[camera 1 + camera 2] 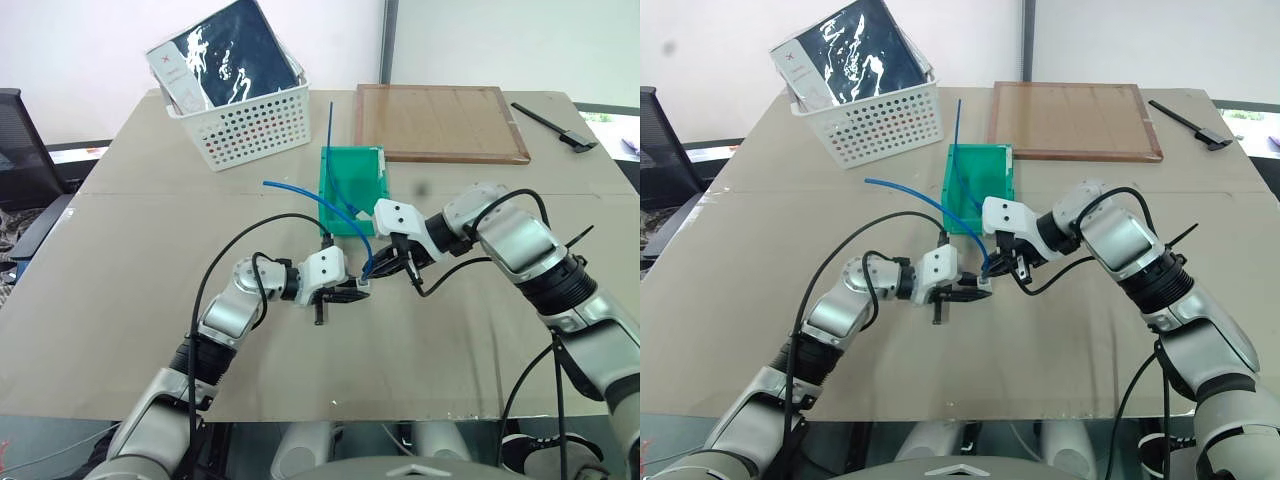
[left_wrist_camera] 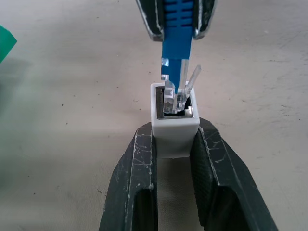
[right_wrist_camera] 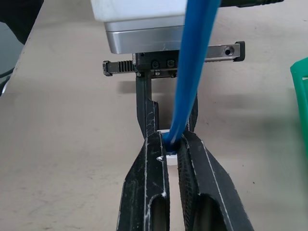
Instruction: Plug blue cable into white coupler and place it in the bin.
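Blue cable: thin, flexible cord, arcing up over the bench from its free end near the bin and curving down to the two end effectors at bench centre. Its ribbed blue boot is clamped between the narrow, closed black fingers of the right end effector, just behind the clear plug. Gripping that close to the tip looks deliberate: the cord is limp, and a hold further back would let the plug wander.

White coupler: small, smooth, square-edged plastic block, pinched from both sides by the left end effector, fingers nearly closed on it, socket mouth turned toward the incoming plug. The fingers carry scuffed dark pads that should resist slipping on the slick plastic.

Left wrist view: the clear plug sits in the socket mouth, part-way in, latch tab still standing clear above the rim. Judged not fully seated; a further straight push along the socket axis seems needed. Slight tilt between plug and socket is a risk for jamming.

Both end effectors meet nose to nose above the bench, so the mating happens in free air with each part rigidly held.

Bin: green translucent plastic, rectangular, tall walls, just beyond the end effectors, a short carry once mated. A stiff straight blue cable stands in it. White perforated basket and a wooden board lie further back.
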Motion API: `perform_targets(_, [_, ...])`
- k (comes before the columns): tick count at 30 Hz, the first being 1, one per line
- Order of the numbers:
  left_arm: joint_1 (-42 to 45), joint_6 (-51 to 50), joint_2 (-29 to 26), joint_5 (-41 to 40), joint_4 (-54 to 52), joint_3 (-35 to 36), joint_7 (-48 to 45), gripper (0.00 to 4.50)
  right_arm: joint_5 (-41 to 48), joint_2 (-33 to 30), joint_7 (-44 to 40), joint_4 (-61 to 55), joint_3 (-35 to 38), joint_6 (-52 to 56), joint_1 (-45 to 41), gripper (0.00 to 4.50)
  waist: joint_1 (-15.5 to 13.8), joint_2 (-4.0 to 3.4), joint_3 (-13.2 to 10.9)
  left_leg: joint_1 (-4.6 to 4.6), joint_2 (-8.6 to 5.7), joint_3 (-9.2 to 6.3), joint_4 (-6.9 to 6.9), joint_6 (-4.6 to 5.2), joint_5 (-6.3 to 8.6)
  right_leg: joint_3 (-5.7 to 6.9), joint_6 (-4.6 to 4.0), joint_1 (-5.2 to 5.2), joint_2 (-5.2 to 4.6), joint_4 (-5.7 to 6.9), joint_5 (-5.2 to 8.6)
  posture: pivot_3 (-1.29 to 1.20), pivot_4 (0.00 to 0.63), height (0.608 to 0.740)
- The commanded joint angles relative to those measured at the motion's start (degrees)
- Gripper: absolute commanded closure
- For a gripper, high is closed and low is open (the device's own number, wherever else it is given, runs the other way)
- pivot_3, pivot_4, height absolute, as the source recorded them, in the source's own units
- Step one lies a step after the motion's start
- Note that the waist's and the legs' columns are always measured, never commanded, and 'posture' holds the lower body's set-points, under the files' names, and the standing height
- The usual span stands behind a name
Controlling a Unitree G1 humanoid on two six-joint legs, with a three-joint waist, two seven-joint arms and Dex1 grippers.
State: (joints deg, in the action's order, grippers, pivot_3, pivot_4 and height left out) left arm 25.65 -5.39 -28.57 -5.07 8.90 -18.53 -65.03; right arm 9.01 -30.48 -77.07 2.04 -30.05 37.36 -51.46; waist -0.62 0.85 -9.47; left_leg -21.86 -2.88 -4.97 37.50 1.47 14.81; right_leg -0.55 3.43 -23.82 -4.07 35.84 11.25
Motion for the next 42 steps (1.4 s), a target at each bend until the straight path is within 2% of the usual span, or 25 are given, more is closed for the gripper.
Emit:
perform_targets(1, [-0.3,1.4,0.6,1.0,2.6,-0.9,0.0,4.15,-1.0,0.4,-0.7,-0.3,-2.0,0.7,-0.1,4.5,0.0,0.0,0.0,0.0,0.0,0.0,0.0,0.0,0.0,0.0,0.0,0.0,0.0,0.0,0.0,0.0,0.15,0.74])
perform_targets(9, [-0.6,2.8,1.1,1.2,3.6,-0.9,0.1,4.15,-4.3,2.4,0.5,4.1,-4.4,-2.8,1.3,4.5,-0.1,-0.07,0.1,0.07,-0.02,-0.01,0.0,0.0,0.0,0.01,0.0,0.07,0.0,0.0,0.0,0.0,0.15,0.74])
perform_targets(15, [-0.9,3.2,1.2,1.2,3.9,-0.7,0.5,4.15,-8.5,2.0,1.5,6.6,-7.9,-7.5,6.1,4.5,0.0,-0.2,0.8,0.16,-0.02,-0.02,0.0,0.01,0.0,0.01,0.0,0.17,0.01,0.0,0.0,0.0,0.15,0.74])
perform_targets(17, [-1.2,3.1,1.4,1.1,3.6,-0.4,1.0,4.15,-7.8,3.1,3.8,6.5,-5.2,-12.2,8.3,4.5,0.0,-0.2,1.1,0.27,-0.02,0.0,-0.01,0.01,0.0,0.01,0.01,0.27,0.01,0.0,0.01,0.0,0.15,0.74])
perform_targets(19, [-1.6,1.9,1.8,0.1,2.7,0.7,1.8,4.15,-2.9,7.9,9.9,5.5,3.6,-19.2,10.1,4.5,0.1,-0.07,1.3,0.38,0.0,-0.01,-0.04,0.01,0.01,0.01,0.01,0.35,0.03,0.0,0.02,0.0,0.15,0.74])
perform_targets(22, [-2.5,-2.0,1.7,-2.3,-0.3,3.0,2.6,4.15,2.7,9.6,14.3,-4.2,13.5,-19.6,14.0,3.61,0.9,-0.22,1.1,0.46,0.04,0.01,-0.08,-0.02,-0.01,-0.03,0.02,0.4,0.06,0.03,0.01,0.0,0.15,0.74])
perform_targets(25, [-3.6,-10.1,1.3,-6.8,-5.6,6.4,3.9,4.15,6.6,8.1,19.9,-17.4,21.3,-15.9,19.1,2.32,1.3,-0.28,1.0,0.07,0.03,-0.03,-0.03,-0.05,-0.04,-0.05,0.0,-0.03,0.05,0.13,-0.01,0.0,0.15,0.74])
perform_targets(27, [-4.4,-16.7,0.6,-10.2,-9.9,9.4,5.4,4.15,9.1,7.0,24.7,-27.2,26.9,-12.6,23.2,1.21,1.3,-0.27,1.0,-0.1,0.03,-0.1,-0.04,-0.06,-0.04,-0.03,0.0,-0.16,0.04,0.11,-0.01,0.0,0.15,0.74])
perform_targets(28, [-4.5,-20.0,0.5,-11.8,-11.8,11.0,6.8,4.15,11.5,6.0,26.2,-32.5,29.7,-10.1,25.6,1.01,1.3,-0.26,1.0,-0.1,0.03,-0.13,-0.05,-0.06,-0.04,-0.01,0.0,-0.16,0.04,0.11,-0.01,0.0,0.15,0.74])
perform_targets(29, [-4.2,-24.5,0.6,-13.9,-13.7,12.9,8.5,4.15,14.4,5.7,28.5,-37.5,32.8,-6.8,28.0,0.57,1.2,-0.24,1.0,-0.11,0.02,-0.12,-0.12,-0.07,-0.03,-0.01,0.0,-0.18,0.05,0.05,0.0,0.0,0.15,0.74])
perform_targets(30, [-4.0,-27.7,0.5,-15.4,-15.0,14.3,9.5,4.15,16.5,5.4,30.4,-40.8,34.5,-4.3,29.4,0.57,1.0,-0.18,0.9,-0.15,0.03,-0.19,-0.16,-0.06,-0.03,0.05,0.0,-0.19,0.03,0.01,0.01,0.0,0.15,0.74])
perform_targets(32, [2.8,-43.0,1.5,-20.2,-16.8,18.7,15.8,4.15,14.9,2.4,34.2,-51.0,38.8,-0.2,41.0,0.57,0.7,-0.12,0.9,-0.24,0.04,-0.26,-0.19,-0.06,-0.01,0.12,0.04,-0.22,0.02,-0.03,0.05,0.0,0.15,0.74])
perform_targets(34, [9.5,-52.0,2.2,-22.4,-15.5,20.7,19.6,4.15,12.6,0.6,37.3,-55.6,39.7,1.2,49.5,0.57,0.0,0.1,0.7,-0.32,-0.01,-0.39,-0.1,-0.05,-0.01,0.32,0.1,-0.19,0.0,-0.03,0.08,0.0,0.15,0.74])
perform_targets(37, [19.7,-57.9,5.0,-22.7,-8.6,22.4,24.5,4.15,8.8,0.4,41.9,-57.2,38.5,0.1,58.2,0.57,-0.2,0.25,0.6,-0.22,-0.06,-0.3,-0.02,-0.04,-0.02,0.27,0.34,-0.06,-0.01,-0.01,0.22,0.0,0.15,0.74])
perform_targets(41, [31.2,-60.2,7.4,-18.9,6.9,20.7,29.1,4.15,5.6,3.4,47.8,-57.3,36.8,-2.5,63.3,0.57,0.7,0.25,0.6,0.18,-0.04,-0.15,0.02,-0.05,-0.03,0.17,0.42,0.29,0.02,0.04,0.26,0.0,0.15,0.74])
perform_targets(42, [33.7,-60.0,7.5,-17.9,11.1,19.9,29.5,3.65,5.1,3.9,48.6,-57.1,36.4,-3.2,64.0,0.49,0.9,0.24,0.6,0.19,-0.01,-0.13,0.01,-0.05,-0.03,0.15,0.42,0.26,0.06,0.05,0.25,0.0,0.15,0.74])
